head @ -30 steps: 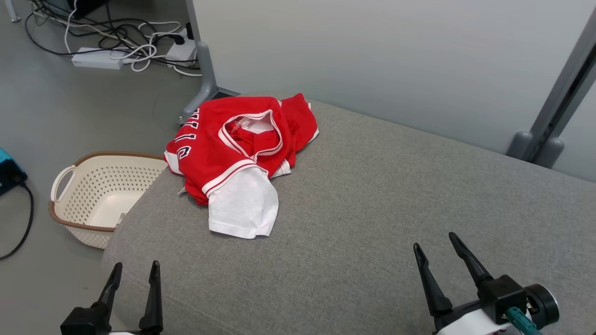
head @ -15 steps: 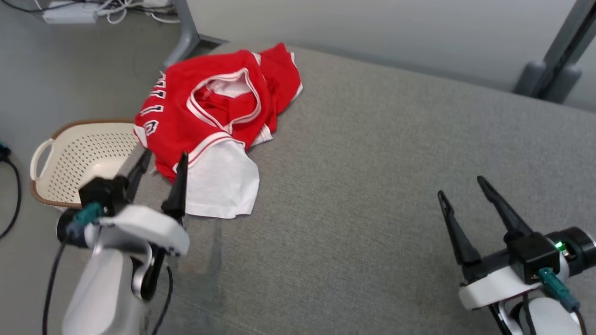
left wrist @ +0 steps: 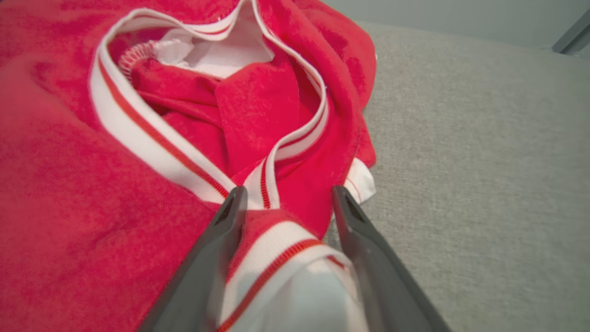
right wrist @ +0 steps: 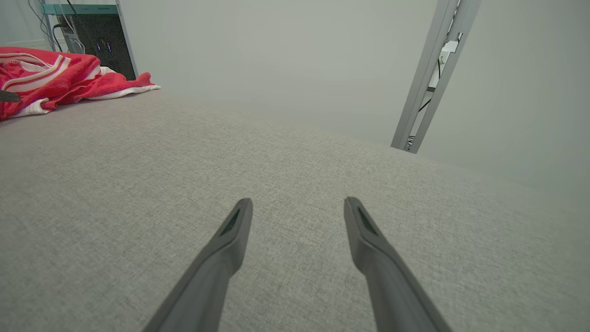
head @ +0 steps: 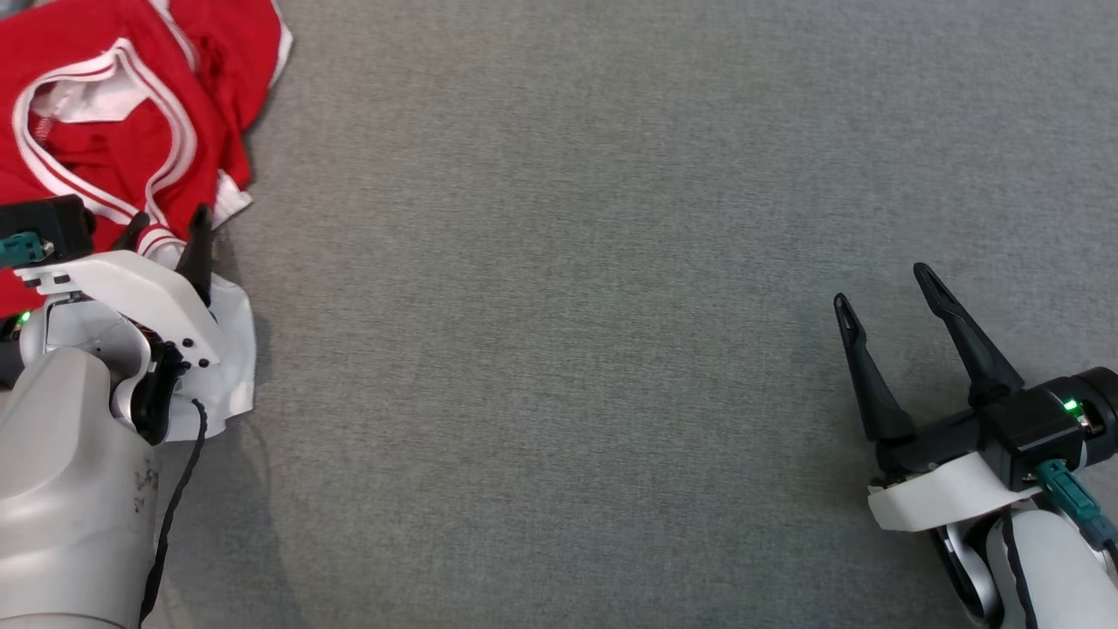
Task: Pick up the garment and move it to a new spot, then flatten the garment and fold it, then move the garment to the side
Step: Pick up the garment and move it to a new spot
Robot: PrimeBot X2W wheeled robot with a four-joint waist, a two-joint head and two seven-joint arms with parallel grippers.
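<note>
The garment [head: 96,131] is a crumpled red jersey with white striped trim and a white sleeve, lying at the far left of the grey cushion; it also shows in the left wrist view [left wrist: 69,207] and far left in the right wrist view [right wrist: 55,74]. My left gripper [head: 168,225] is down on its near edge, open, its two fingers straddling a fold with the striped sleeve band [left wrist: 288,191]. My right gripper [head: 882,286] hovers open and apart from the garment over bare cushion at the lower right, nothing between its fingers [right wrist: 297,202].
The grey fabric cushion [head: 568,306] stretches wide between the two arms. In the right wrist view a pale wall stands beyond the cushion's far edge, with a grey metal post [right wrist: 433,74] at the right and a dark cabinet [right wrist: 103,46] behind the garment.
The head camera has tipped down and closed in, so basket and floor left the picture. My left arm reached forward onto the garment's near edge. The right gripper kept its open pose.
</note>
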